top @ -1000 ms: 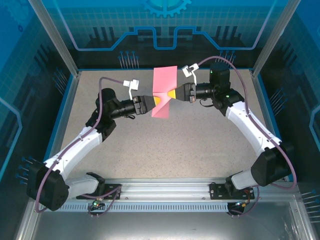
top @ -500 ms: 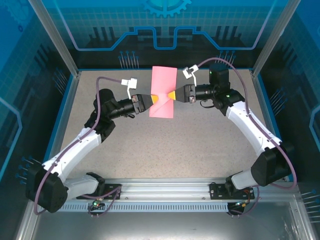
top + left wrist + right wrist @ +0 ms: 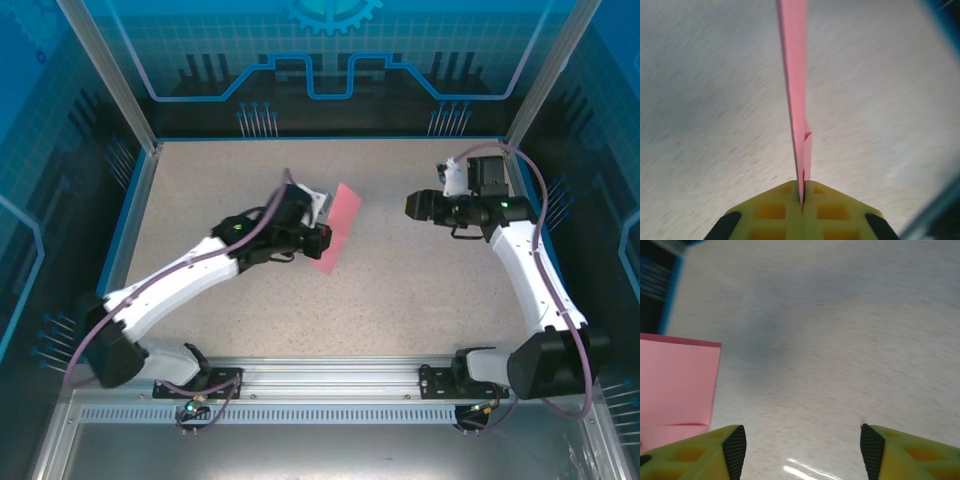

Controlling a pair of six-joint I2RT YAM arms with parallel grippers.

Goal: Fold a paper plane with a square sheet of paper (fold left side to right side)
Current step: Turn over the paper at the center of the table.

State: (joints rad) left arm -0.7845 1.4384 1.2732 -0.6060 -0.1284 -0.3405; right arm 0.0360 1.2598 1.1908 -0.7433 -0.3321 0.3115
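The square sheet of paper (image 3: 341,215) is pink-red and folded, held tilted on edge above the middle of the table. My left gripper (image 3: 322,239) is shut on its lower left edge. In the left wrist view the yellow fingers (image 3: 840,215) pinch the paper (image 3: 795,75), which runs edge-on straight away from them. My right gripper (image 3: 410,206) stands open to the right of the sheet, apart from it. In the right wrist view its gripper (image 3: 802,452) has nothing between the fingers, and the pink sheet (image 3: 675,385) lies at the left. The paper plane is not yet made.
The speckled grey table (image 3: 400,290) is bordered by blue walls (image 3: 120,230) on the left, back and right. A metal rail (image 3: 330,375) with both arm bases runs along the near edge.
The right gripper let go of the paper, opened and drew back to the right. The left gripper shut on the paper and carried it nearer and to the right, turning it on edge.
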